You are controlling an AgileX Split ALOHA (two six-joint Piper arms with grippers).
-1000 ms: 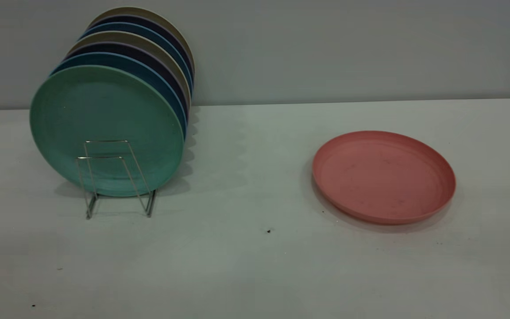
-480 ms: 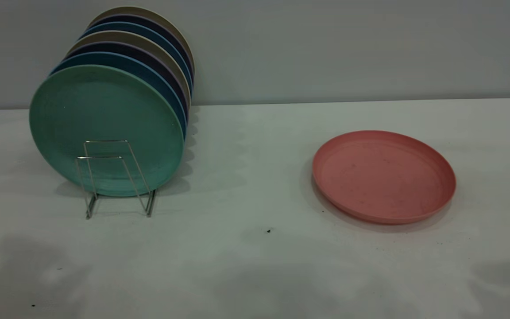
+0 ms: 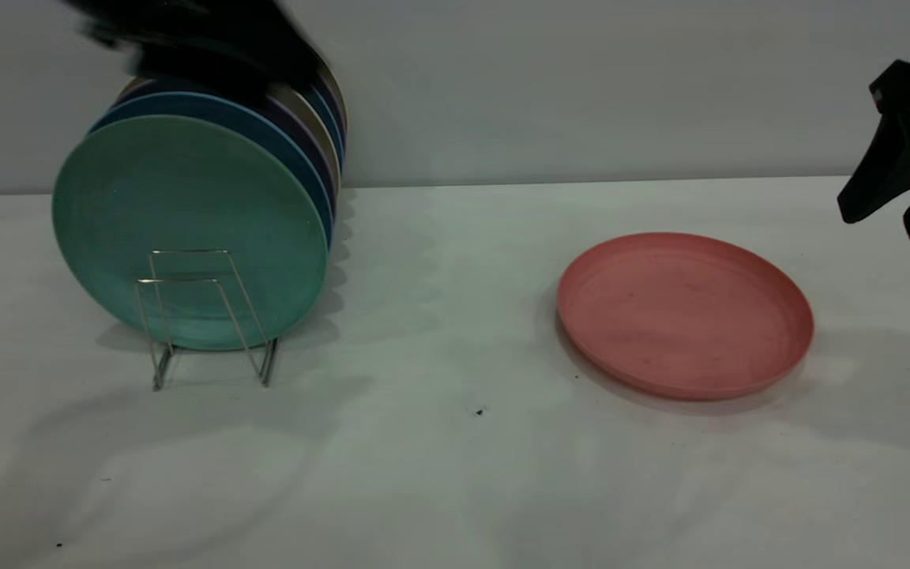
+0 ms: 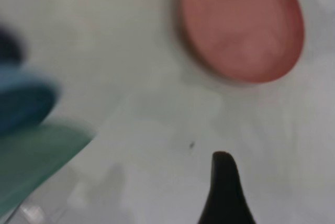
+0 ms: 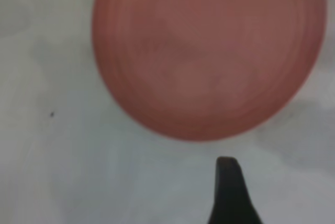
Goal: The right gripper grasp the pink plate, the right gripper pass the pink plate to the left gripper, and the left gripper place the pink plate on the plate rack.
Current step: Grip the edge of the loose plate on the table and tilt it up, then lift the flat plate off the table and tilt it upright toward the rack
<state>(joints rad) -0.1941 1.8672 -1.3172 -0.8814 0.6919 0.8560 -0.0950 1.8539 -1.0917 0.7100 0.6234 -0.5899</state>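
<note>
At the far left of the exterior view, the left tool (image 3: 194, 35) is seen only as a dark blur above the top of the stacked plates, and whether its fingers are spread or closed cannot be told; nothing is seen held in it. Below it, the plate rack (image 3: 202, 316) stands on the surface (image 3: 439, 474), with the teal-green plate (image 3: 186, 229) upright at the front and several blue and beige plates behind; two wire loops in front of it are free. Well apart to the right, the pink plate (image 3: 684, 312) lies flat on the surface, rim up. Further right and higher, the right tool (image 3: 893, 213) is seen at the frame edge, its two pointed fingers parted and empty. The plate lies below and to the left of this tool, which is judged much the nearer of the two. Its wrist is cut off by the frame. In each wrist view only one fingertip shows.
</note>
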